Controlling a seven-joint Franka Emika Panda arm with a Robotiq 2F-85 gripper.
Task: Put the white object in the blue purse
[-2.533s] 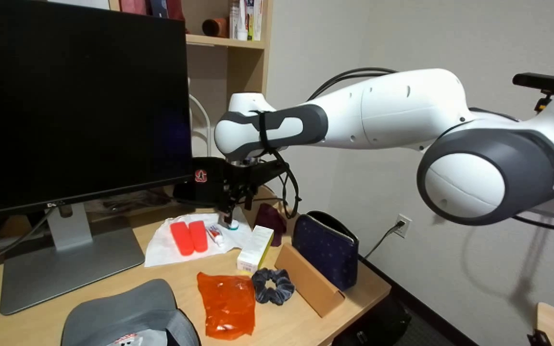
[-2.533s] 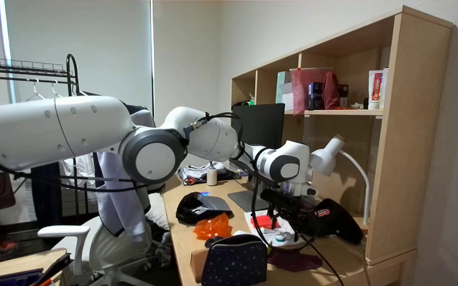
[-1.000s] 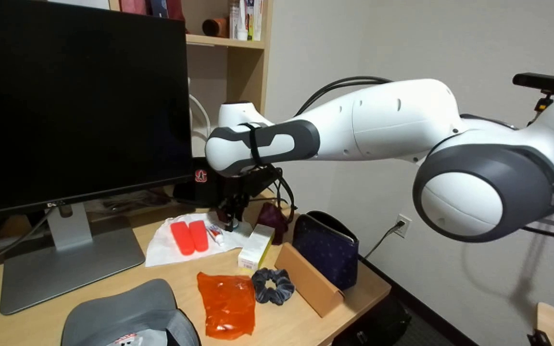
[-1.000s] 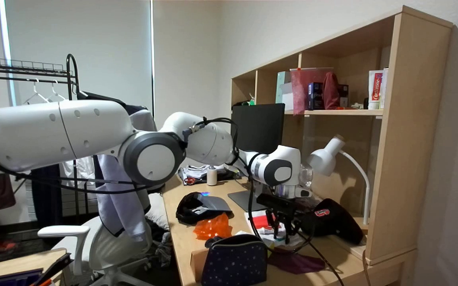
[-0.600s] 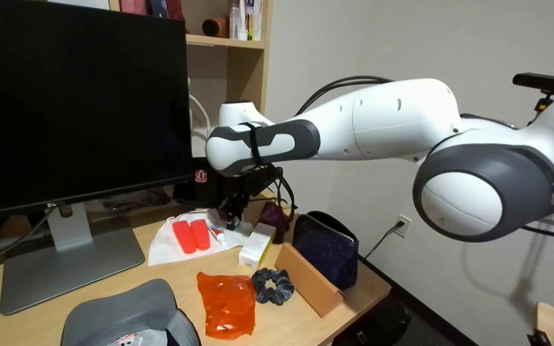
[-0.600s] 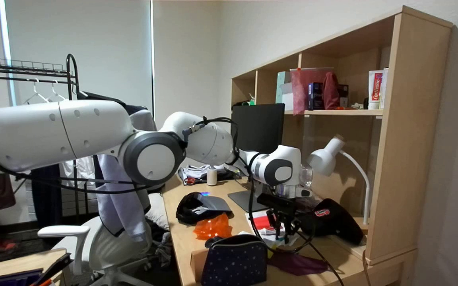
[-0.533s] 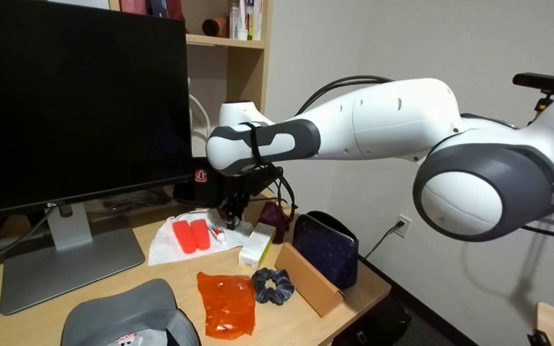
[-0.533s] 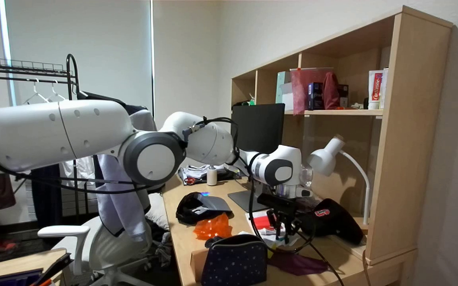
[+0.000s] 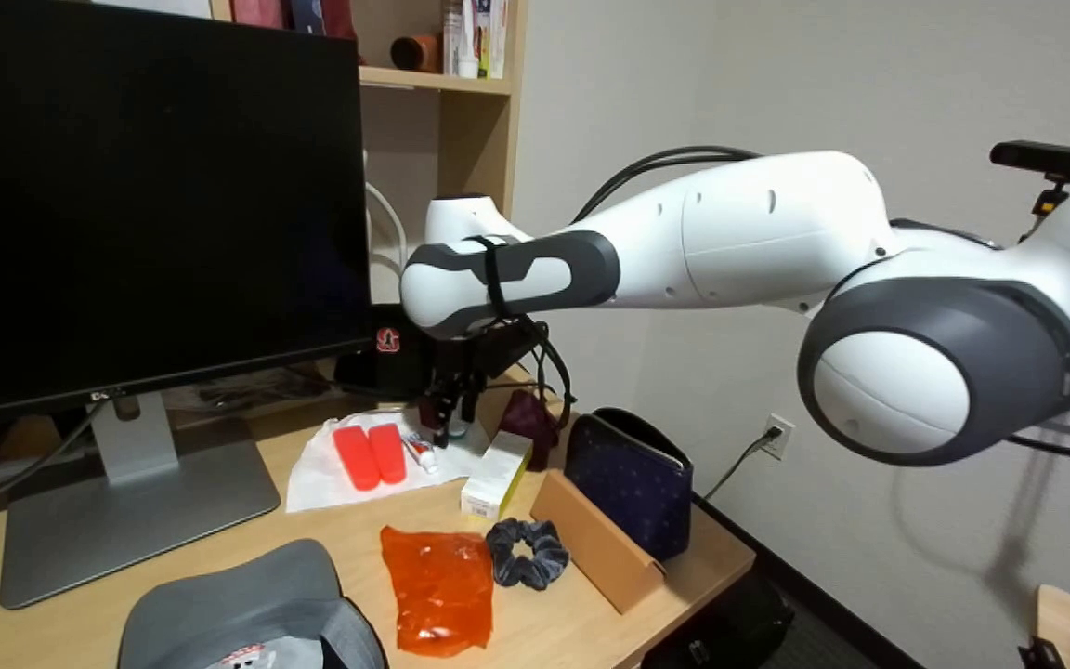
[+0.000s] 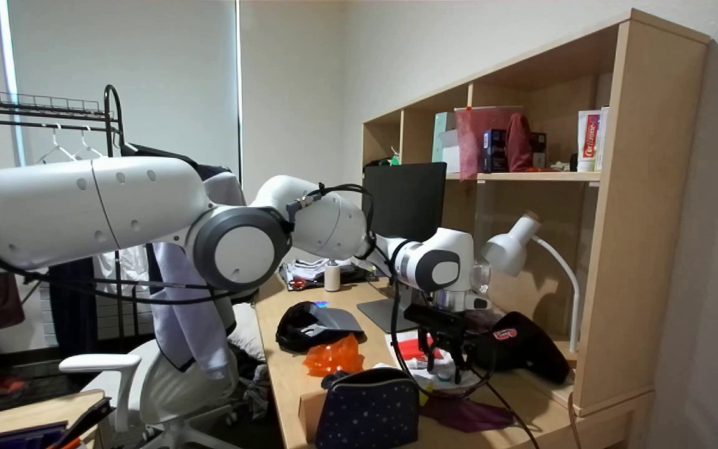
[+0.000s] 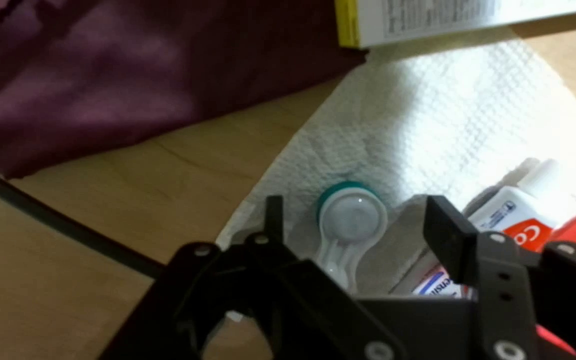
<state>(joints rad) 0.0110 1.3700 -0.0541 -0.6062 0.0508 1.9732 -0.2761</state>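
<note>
In the wrist view, lower centre: wide-spread gripper (image 11: 355, 217), with white object (image 11: 352, 222) between the fingertips, apart from both, on paper towel (image 11: 463, 110). In an exterior view, low and right of centre: upright, gaping blue purse (image 9: 632, 488). In an exterior view, bottom centre: blue purse (image 10: 368, 411) with star-dotted front.

Can count two caps (image 9: 238, 581) and two red slabs (image 9: 352, 459), then one each of navy purse (image 9: 631, 491), teal-edged white object (image 11: 353, 217), white-and-yellow box (image 9: 498, 472), tan box (image 9: 593, 542), scrunchie (image 9: 550, 557), orange plastic piece (image 9: 442, 590), paper towel (image 11: 433, 140), monitor (image 9: 154, 214), office chair (image 10: 175, 396), desk lamp (image 10: 508, 252)
</note>
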